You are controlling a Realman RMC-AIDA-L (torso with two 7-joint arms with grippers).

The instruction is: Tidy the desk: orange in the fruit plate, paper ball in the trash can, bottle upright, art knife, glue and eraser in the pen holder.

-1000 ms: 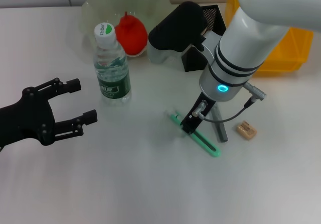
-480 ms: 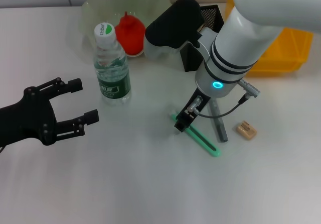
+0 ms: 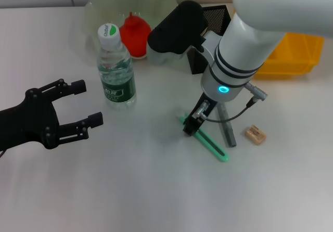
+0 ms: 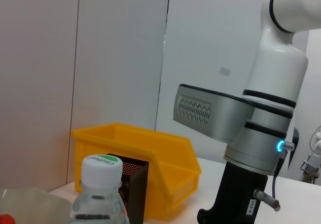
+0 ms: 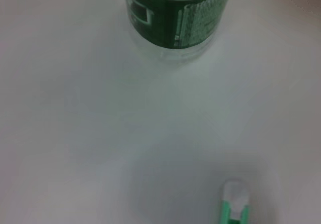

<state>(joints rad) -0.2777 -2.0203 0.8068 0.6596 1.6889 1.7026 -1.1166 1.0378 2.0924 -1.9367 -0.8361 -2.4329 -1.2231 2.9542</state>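
The green art knife [image 3: 206, 140] lies flat on the white desk, and its tip [image 5: 234, 205] shows in the right wrist view. My right gripper [image 3: 190, 125] is low over the knife's left end. A grey glue stick [image 3: 226, 128] and a tan eraser [image 3: 255, 134] lie just to its right. The bottle [image 3: 115, 68] stands upright, and its label [image 5: 178, 10] shows in the right wrist view. The orange [image 3: 136, 34] sits in the clear fruit plate [image 3: 99, 5]. My right arm partly hides the black pen holder [image 3: 216, 16]. My left gripper [image 3: 87, 103] hangs open and empty, left of the bottle. The paper ball is out of view.
A yellow bin [image 3: 294, 55] stands at the back right, behind the pen holder. The left wrist view shows the bottle cap [image 4: 102, 165], the yellow bin [image 4: 150, 156] and my right arm [image 4: 251, 133].
My right arm has shifted slightly left, bringing its gripper nearer the knife's left end. The left arm and the objects have stayed still.
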